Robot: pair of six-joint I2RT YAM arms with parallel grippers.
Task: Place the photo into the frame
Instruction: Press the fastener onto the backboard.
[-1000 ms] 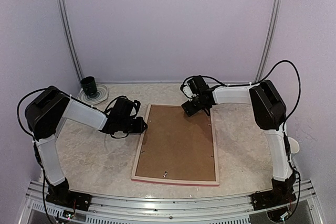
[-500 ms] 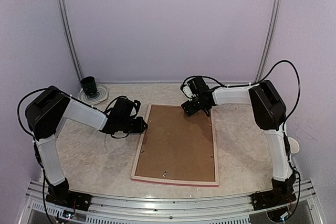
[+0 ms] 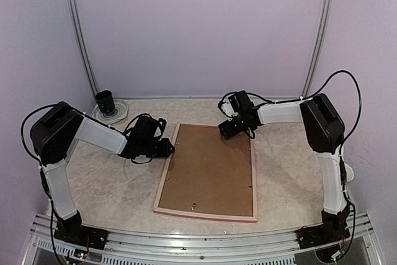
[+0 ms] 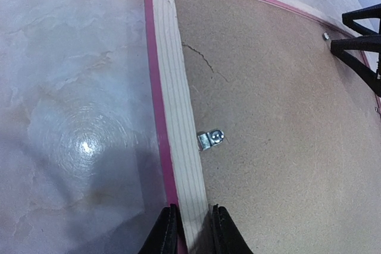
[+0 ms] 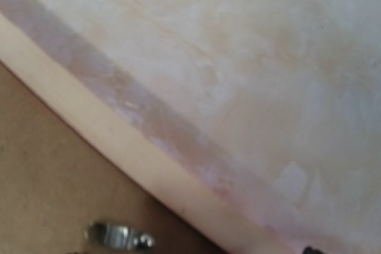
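Frame (image 4: 177, 111) lies face down and flat on the surface (image 3: 111, 184), mid-table between the two arms, long axis running near to far. The back is up: a flat pale wood rim with visible grain and a thin bright pink outer edge. Inside the rim sits a brown fibreboard backing (image 3: 209, 169), matte, with a fine crack line near the left rim. A small shiny metal turn clip (image 4: 211, 140) sits on the board against the left rim; another clip (image 5: 119, 236) shows blurred in the right wrist view, by the rim near the right hand. The surface is glossy with cream marble veining and reflects a lamp spot. Left hand (image 4: 193, 224) is at the left rim, toward the far end, its black fingers (image 4: 168, 230) pressed close with the wood rim pinched between them, one on the pink edge and one on the board side. Right hand (image 3: 231, 131) is low over the far right corner, fingers spread and nothing between them. A dark ribbed cup (image 3: 104, 99) stands on a round saucer (image 3: 118, 111) at the far left.
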